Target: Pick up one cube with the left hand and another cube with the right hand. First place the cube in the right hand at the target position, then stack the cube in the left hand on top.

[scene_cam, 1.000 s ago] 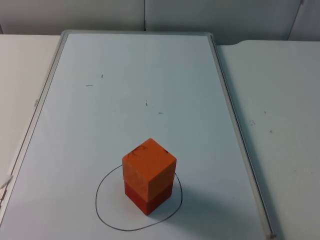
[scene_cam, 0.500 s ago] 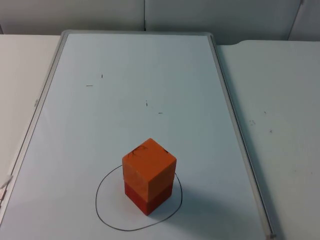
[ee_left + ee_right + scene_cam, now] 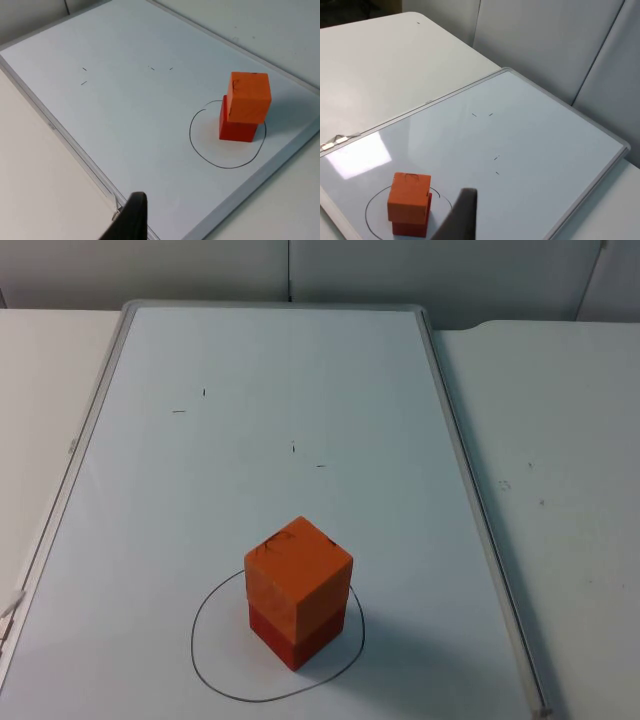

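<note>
Since your orange cube (image 3: 298, 573) sits slightly skewed on the red cube (image 3: 297, 636) inside the circle (image 3: 277, 638), any bump topples it. Can't tell either gripper's state; both arms wait well clear.

An orange cube (image 3: 298, 569) sits on a red cube (image 3: 296, 637), inside a drawn black circle (image 3: 205, 663) on the white board (image 3: 300, 390) lying on the table (image 3: 560, 440).

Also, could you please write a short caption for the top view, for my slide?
Orange cube stacked on red cube inside the drawn circle on the whiteboard.
</note>
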Controlling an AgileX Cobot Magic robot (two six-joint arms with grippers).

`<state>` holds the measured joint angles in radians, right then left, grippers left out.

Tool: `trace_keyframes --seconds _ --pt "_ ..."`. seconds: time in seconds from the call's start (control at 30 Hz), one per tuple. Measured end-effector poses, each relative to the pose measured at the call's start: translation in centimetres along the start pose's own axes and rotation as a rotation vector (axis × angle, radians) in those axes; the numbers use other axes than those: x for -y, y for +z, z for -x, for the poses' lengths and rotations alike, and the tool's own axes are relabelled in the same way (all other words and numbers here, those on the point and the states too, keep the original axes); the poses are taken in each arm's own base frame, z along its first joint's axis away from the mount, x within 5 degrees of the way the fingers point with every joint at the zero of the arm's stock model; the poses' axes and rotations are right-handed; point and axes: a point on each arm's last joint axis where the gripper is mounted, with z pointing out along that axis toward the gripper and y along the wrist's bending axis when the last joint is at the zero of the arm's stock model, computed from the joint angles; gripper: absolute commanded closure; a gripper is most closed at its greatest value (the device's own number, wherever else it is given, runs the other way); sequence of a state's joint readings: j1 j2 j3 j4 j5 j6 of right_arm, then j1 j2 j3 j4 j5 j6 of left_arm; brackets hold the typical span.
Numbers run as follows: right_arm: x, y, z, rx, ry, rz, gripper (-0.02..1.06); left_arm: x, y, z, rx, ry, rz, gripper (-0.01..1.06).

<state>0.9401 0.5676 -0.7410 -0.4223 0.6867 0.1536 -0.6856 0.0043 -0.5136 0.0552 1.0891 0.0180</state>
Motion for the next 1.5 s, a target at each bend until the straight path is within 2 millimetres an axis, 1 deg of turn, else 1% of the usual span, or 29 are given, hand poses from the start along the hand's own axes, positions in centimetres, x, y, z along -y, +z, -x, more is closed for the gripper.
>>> trace_keyframes --seconds 0.33,0.47,0.5,0.63,0.67,0.8,0.83,0.97,1.23,1.33,1.4,1.47,1.5 --pt "0.0 0.0 0.0 0.001 -0.005 -0.004 0.14 0.0 0.0 0.0 0.001 -0.007 0.013 0.00" --pt "0.1 0.0 0.0 0.001 -0.011 -0.009 0.14 0.1 -0.1 0.0 -0.006 -0.067 0.126 0.00" --pt "0.1 0.0 0.0 0.001 -0.011 -0.009 0.14 0.1 -0.1 0.0 -0.006 -0.067 0.126 0.00" --pt "0.1 0.0 0.0 0.001 -0.011 -0.009 0.14 0.2 -0.1 0.0 -0.018 -0.156 0.291 0.00" --pt "0.1 0.0 0.0 0.001 -0.011 -0.009 0.14 0.2 -0.1 0.0 -0.018 -0.156 0.291 0.00" --pt "0.1 0.0 0.0 0.001 -0.011 -0.009 0.14 0.4 -0.1 0.0 -0.028 -0.236 0.441 0.00" --pt "0.1 0.0 0.0 0.001 -0.011 -0.009 0.14 0.4 -0.1 0.0 -0.028 -0.236 0.441 0.00" --pt "0.1 0.0 0.0 0.002 -0.013 -0.010 0.14 0.5 -0.1 0.0 -0.035 -0.289 0.540 0.00" --pt "0.1 0.0 0.0 0.004 -0.014 -0.011 0.14 0.5 -0.1 0.0 -0.038 -0.306 0.571 0.00" --pt "0.2 -0.4 -0.1 0.003 -0.010 -0.016 0.14 0.5 -0.1 0.0 -0.038 -0.306 0.571 0.00" --pt "0.5 -1.3 -0.7 -0.017 0.002 -0.024 0.14 0.5 -0.1 0.0 -0.038 -0.306 0.571 0.00" --pt "0.7 -2.7 -1.5 -0.019 0.026 -0.018 0.14 0.5 -0.1 0.0 -0.038 -0.306 0.571 0.00" --pt "0.7 -2.7 -1.5 -0.019 0.026 -0.018 0.14 0.5 -0.1 0.0 -0.038 -0.306 0.571 0.00"
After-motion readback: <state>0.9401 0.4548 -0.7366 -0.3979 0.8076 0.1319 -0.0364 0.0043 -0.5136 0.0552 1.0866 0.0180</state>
